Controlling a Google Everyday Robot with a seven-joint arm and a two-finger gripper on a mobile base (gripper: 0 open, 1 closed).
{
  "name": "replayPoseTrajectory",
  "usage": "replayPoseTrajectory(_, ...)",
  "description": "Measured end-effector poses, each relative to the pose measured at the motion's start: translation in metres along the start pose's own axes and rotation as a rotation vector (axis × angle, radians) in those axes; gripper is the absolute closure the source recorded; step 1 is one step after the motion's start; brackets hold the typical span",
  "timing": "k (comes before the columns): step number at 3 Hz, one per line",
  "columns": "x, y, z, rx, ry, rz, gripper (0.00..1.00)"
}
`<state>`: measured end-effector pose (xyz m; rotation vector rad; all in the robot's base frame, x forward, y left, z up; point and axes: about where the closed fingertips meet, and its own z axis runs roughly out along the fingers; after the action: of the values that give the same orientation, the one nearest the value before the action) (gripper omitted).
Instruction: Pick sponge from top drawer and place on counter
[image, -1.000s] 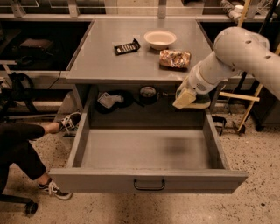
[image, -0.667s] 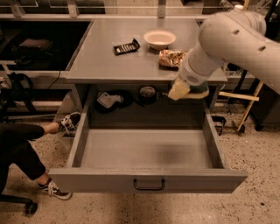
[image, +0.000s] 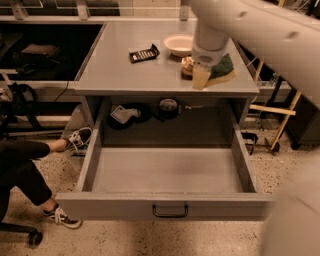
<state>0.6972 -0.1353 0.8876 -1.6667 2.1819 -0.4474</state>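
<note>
**Sponge at the desk's right near corner**

The hand (image: 206, 75) is closed on the sponge (image: 223, 67), low over the right near corner of the desk (image: 125, 75), just beside a snack bag (image: 187, 64). A white bowl (image: 179, 44) sits farther back. The top drawer (image: 165, 206) stands pulled out.

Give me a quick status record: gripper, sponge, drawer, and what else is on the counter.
gripper: above counter, front right, at the sponge
sponge: green side up, beside snack bag; contact with counter unclear
top drawer: open, no sponge inside
also on counter: bowl, flat black item
</note>
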Motion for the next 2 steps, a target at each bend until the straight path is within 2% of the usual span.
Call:
replayPoseTrajectory(1, -0.020, -0.004, 0.056, -0.162, 0.082, -0.030, 1.00)
replayPoseTrajectory(2, -0.009, -0.013, 0.077, -0.224, 0.099, 0.025, 1.00)
